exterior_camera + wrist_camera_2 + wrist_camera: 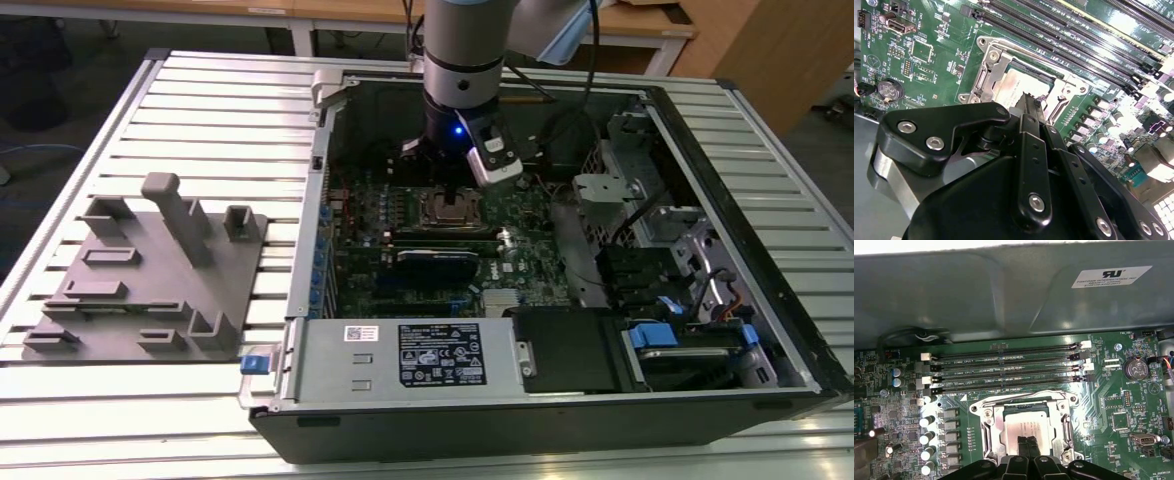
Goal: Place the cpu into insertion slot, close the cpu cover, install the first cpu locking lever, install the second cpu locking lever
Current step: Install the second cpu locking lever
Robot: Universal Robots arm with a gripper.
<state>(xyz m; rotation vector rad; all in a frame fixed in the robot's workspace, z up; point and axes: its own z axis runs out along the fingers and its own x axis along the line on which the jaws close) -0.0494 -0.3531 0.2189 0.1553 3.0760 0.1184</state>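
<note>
The insertion slot (447,210) lies on the green board inside the open computer case. In both wrist views the cpu (1024,426) (1021,82) rests flat in the slot, its pale metal top showing through the square cut-out. The silvery cpu cover (990,432) (990,70) appears to lie down around it. My gripper (1028,444) (1029,105) (454,182) hangs right over the slot. Its two dark fingertips are pressed together, at or just above the near edge of the cpu's top. Nothing shows between them. Whether they touch the metal I cannot tell.
Long black memory slots (1004,367) run beside the socket, towards the grey case wall (1004,295). A coin battery (1135,369) and a row of capacitors (929,437) flank the socket. Outside the case, a grey fixture plate (140,270) stands on the slatted table.
</note>
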